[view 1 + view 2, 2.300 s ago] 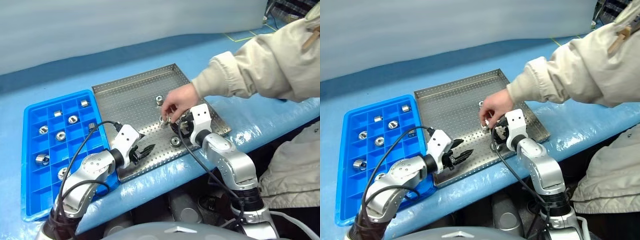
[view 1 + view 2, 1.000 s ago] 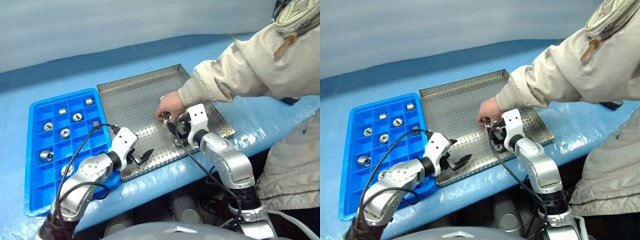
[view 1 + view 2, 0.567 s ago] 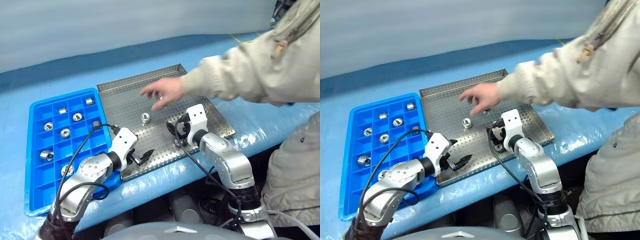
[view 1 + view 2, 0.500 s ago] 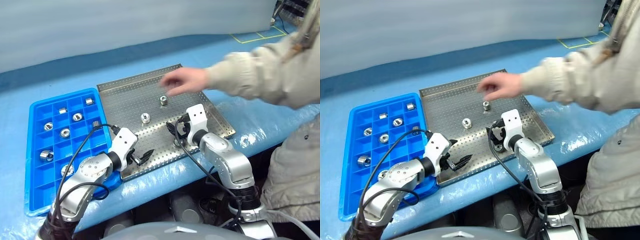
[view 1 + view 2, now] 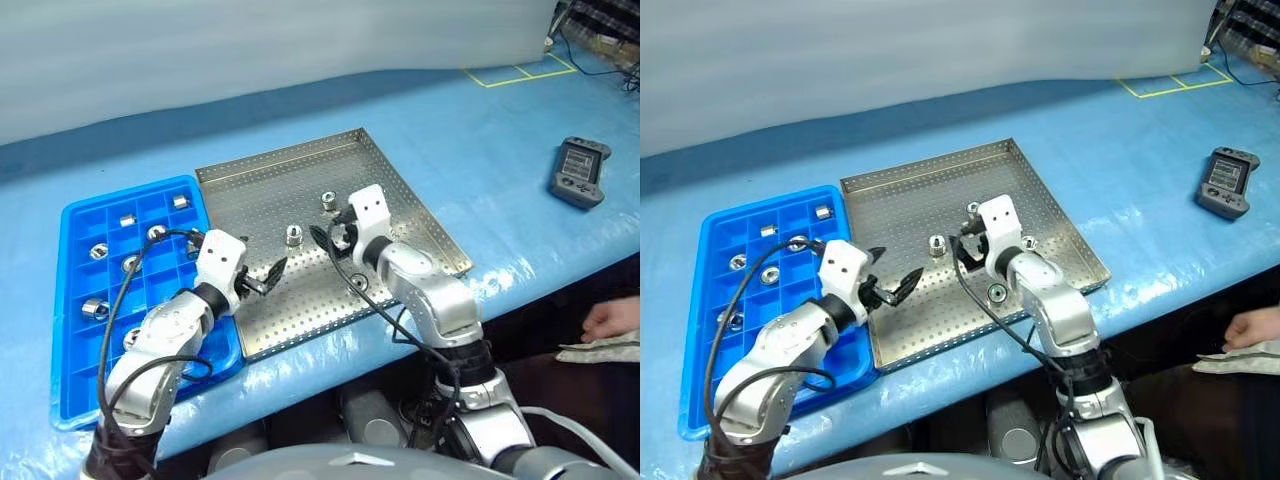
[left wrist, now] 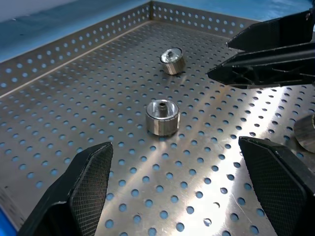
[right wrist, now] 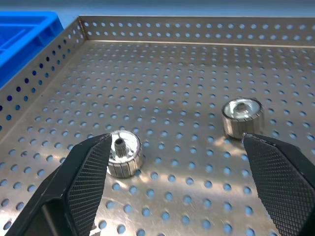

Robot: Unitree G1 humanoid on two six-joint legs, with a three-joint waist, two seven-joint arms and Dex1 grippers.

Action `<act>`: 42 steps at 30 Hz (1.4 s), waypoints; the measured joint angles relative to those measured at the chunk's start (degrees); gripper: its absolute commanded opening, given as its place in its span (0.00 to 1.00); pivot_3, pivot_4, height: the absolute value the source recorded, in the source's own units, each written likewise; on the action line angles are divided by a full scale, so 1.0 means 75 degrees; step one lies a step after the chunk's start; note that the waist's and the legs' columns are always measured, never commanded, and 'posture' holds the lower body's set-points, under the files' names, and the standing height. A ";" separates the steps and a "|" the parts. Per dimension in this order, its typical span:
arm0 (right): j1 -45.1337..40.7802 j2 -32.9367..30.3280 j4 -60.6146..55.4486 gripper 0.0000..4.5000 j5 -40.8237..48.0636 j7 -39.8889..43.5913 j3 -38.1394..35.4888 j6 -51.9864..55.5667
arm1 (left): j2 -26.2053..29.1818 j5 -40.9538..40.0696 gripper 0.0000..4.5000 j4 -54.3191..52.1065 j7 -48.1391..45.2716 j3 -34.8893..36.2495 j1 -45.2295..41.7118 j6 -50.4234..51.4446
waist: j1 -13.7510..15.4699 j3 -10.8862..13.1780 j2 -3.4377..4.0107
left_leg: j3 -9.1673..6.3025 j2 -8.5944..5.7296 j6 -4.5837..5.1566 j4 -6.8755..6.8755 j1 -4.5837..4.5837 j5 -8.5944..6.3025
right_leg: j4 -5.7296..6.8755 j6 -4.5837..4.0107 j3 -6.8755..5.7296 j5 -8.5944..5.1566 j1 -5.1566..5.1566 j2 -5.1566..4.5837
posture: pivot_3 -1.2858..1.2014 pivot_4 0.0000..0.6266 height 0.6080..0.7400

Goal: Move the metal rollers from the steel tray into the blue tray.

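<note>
blue tray (image 5: 75, 290) left of steel tray (image 5: 270, 180), metal rollers (image 5: 294, 235) in both

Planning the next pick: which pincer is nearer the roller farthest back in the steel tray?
Right. The right pincer, open, sits just short of the far roller; the left pincer is farther off, with another roller lying between.

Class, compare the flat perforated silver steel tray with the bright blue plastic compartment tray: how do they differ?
The steel tray has one open perforated floor; the blue tray is split into small square compartments. The steel tray is wider, the blue tray narrower. Both are rectangular, hold shiny metal rollers and lie side by side.
</note>
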 measured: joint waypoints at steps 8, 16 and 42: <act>-0.0442 0.0557 0.1578 1.00 -0.0318 0.0024 0.0223 -0.0633 | -0.0022 -0.0071 0.99 -0.0786 0.0175 0.0379 0.0546 0.0152 | 0.0436 0.0000 0.0001 | 0.0001 -0.0003 -0.0001 -0.0013 -0.0012 0.0000 | -0.0001 -0.0008 -0.0004 0.0002 -0.0020 -0.0008 | 0.53 0.24 1.00; -0.0644 0.0866 0.2629 1.00 -0.0518 0.0127 0.0271 -0.1123 | -0.0043 -0.0084 0.99 -0.1159 0.0294 0.0406 0.0880 0.0385 | 0.0746 -0.0001 0.0001 | 0.0001 -0.0003 -0.0005 -0.0012 -0.0011 0.0003 | 0.0000 -0.0011 -0.0012 0.0001 -0.0019 -0.0009 | 0.53 0.24 1.00; -0.1182 0.1012 0.2144 0.38 -0.0742 0.0459 0.0448 -0.1073 | -0.0896 -0.0058 1.00 -0.1760 0.1130 0.1306 0.1388 -0.0118 | 0.0853 -0.0002 0.0003 | -0.0002 0.0001 -0.0021 -0.0041 -0.0006 0.0012 | 0.0001 -0.0029 -0.0026 0.0004 -0.0034 -0.0013 | 0.59 0.24 1.00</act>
